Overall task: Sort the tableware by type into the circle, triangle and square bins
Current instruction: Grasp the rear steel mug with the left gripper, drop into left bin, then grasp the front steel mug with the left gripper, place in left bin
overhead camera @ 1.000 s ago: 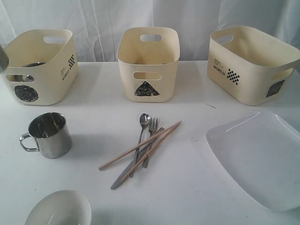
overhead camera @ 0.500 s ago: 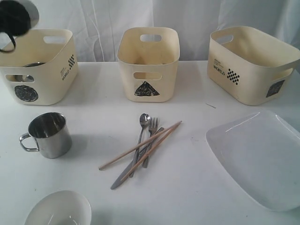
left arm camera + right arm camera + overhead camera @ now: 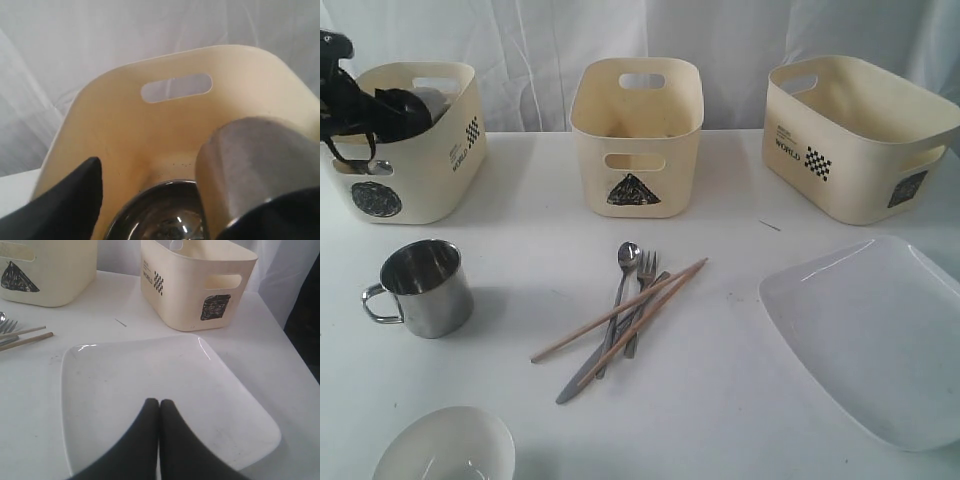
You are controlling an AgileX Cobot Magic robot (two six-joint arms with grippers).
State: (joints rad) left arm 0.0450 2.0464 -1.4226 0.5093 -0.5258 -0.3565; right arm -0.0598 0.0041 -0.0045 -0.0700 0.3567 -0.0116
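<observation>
My left gripper (image 3: 392, 112) reaches into the circle bin (image 3: 432, 170) at the back left. In the left wrist view its fingers stand wide apart, open (image 3: 165, 200); one steel mug (image 3: 255, 165) leans beside one finger, above the steel bowl (image 3: 165, 220) on the bin floor. The other steel mug (image 3: 420, 287) stands on the table at the left, and the white bowl (image 3: 445, 448) is at the front edge. Spoon (image 3: 628, 256), fork (image 3: 645, 275), knife (image 3: 582, 380) and chopsticks (image 3: 620, 310) lie crossed in the middle. My right gripper (image 3: 159, 402) hovers shut and empty over the white plate (image 3: 150, 365).
The triangle bin (image 3: 636, 140) stands at the back centre and the square bin (image 3: 850, 140) at the back right, beyond the plate (image 3: 870, 330). A white curtain hangs behind the table. The right arm does not show in the exterior view.
My left gripper came in from the upper left with the steel mug and dropped down into the circle bin. Everything on the table stayed where it was.
</observation>
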